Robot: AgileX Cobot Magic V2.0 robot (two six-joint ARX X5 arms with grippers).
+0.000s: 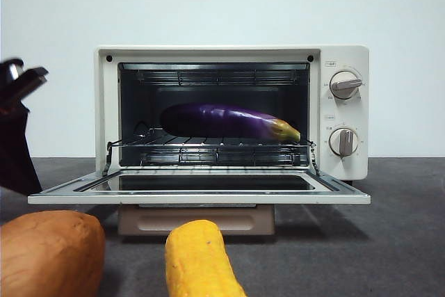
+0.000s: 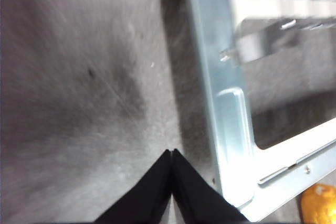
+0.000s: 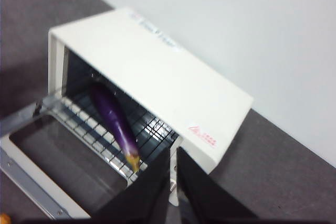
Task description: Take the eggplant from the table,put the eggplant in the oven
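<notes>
The glossy purple eggplant (image 1: 222, 119) lies lengthwise on the wire rack (image 1: 208, 149) inside the cream-white oven (image 1: 208, 55), its yellowish tip towards the knobs. The oven door (image 1: 201, 198) hangs open and flat. The right wrist view also shows the eggplant (image 3: 113, 116) on the rack, from high above the oven (image 3: 157, 72). There my right gripper (image 3: 174, 153) is shut and empty, well clear of the oven. My left gripper (image 2: 171, 153) is shut and empty, low over the grey table (image 2: 79, 77) beside the door's side edge (image 2: 231, 119). It appears as a dark shape (image 1: 28, 182) at the front view's left edge.
An orange-brown sweet potato (image 1: 49, 252) and a yellow corn cob (image 1: 198, 259) lie on the table (image 1: 389, 241) in front of the open door. An orange-yellow vegetable (image 2: 319, 203) peeks in past the door's corner. Two knobs (image 1: 343, 113) sit on the oven's right panel.
</notes>
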